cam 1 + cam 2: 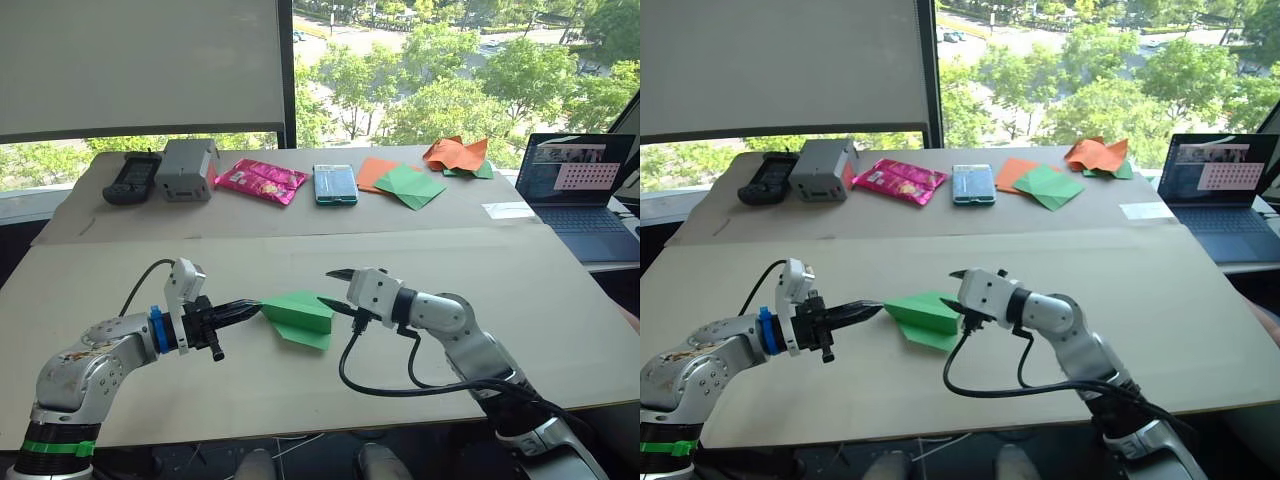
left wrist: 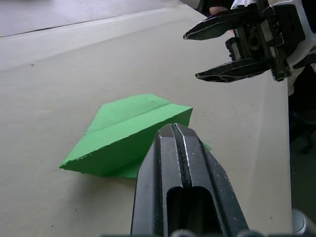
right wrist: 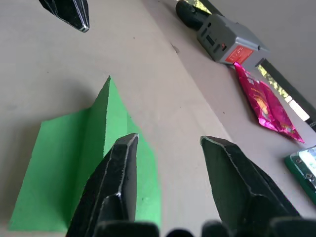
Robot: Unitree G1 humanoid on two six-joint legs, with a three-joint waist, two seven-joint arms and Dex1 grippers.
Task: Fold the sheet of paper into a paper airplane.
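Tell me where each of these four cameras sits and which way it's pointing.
Left eye view: on the head, looking forward and down over the table; both arms show, the left gripper and right gripper flanking the green paper airplane.
Right eye view: beside it, same scene.
Left wrist view: along the left gripper's shut fingers at the airplane; the right gripper beyond.
Right wrist view: between its open fingers toward the airplane and a pink packet.
All four share the airplane.

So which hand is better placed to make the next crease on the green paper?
Probably the right hand: it is open beside the sheet of paper and free to press. The left hand is shut at the paper's other end, hovering without touching it.
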